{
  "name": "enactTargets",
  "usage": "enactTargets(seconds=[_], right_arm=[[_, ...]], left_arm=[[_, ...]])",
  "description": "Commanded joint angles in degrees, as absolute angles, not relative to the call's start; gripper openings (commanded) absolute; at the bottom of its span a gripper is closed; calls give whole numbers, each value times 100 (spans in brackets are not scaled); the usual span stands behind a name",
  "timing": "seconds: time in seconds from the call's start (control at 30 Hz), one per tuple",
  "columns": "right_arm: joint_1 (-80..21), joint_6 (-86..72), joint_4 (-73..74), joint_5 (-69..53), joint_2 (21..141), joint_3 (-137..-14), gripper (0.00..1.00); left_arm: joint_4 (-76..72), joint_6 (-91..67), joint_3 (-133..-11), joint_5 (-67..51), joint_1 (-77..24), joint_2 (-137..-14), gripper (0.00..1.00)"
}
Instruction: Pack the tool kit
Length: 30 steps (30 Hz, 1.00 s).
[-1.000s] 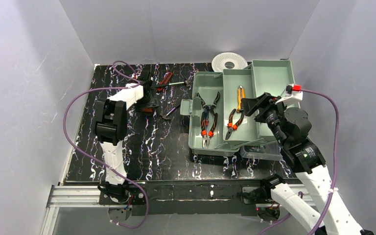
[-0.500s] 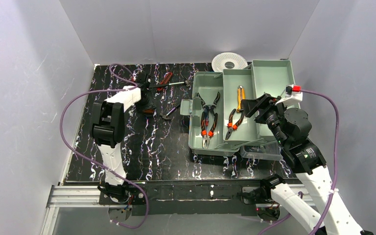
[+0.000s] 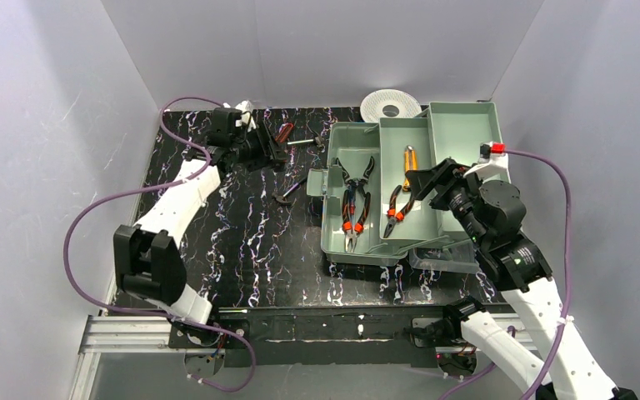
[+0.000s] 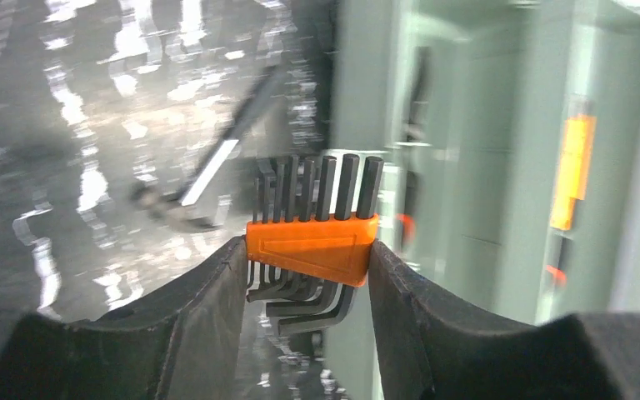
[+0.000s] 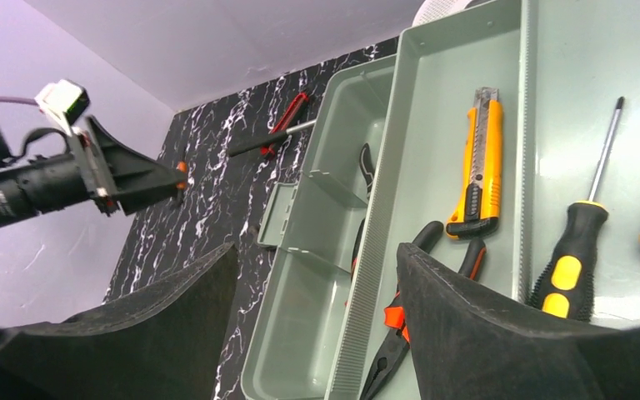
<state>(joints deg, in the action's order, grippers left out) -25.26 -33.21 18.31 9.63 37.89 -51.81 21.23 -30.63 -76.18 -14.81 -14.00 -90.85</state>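
The pale-green tool box (image 3: 358,137) lies open at the right; it also shows in the right wrist view (image 5: 333,158). It holds two red-and-black pliers (image 3: 352,204), an orange utility knife (image 5: 483,167) and a black-and-yellow screwdriver (image 5: 583,225). My left gripper (image 3: 273,155) is shut on an orange hex key set (image 4: 312,246) and holds it above the table, left of the box. The left wrist view shows that gripper (image 4: 307,252) pointing at the box. My right gripper (image 3: 421,185) is open and empty over the box's middle tray, as the right wrist view (image 5: 317,250) shows.
A red-handled tool (image 3: 284,133) and a small hammer (image 3: 292,190) lie on the black marbled table left of the box. A white round spool (image 3: 390,104) stands behind the box. The clear lid (image 3: 446,258) lies at the box's near right corner. Grey walls enclose the table.
My left arm has stretched out toward the back and lifted the orange hex key set off the table, turning toward the box. The right arm has hardly moved.
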Motion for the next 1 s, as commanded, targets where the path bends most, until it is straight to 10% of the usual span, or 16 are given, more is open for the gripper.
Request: enactTargets(seconds=[0.0,0.63,0.97], right_arm=[[-2536,-3339,1660,529,4061,-5440,76],[-2532,-3114,2024,2047,3336,-5444,75],[-2522,-3595,3283,1424,4575,-6934,73]], left_arm=[[1269,-3778,-7428,-2874,-1790,-8609,18],[37,-4495,-10153,-3641,-4244,-10931,19],[-1155,-3345,-9161,-3924,-4577,-10317,16]])
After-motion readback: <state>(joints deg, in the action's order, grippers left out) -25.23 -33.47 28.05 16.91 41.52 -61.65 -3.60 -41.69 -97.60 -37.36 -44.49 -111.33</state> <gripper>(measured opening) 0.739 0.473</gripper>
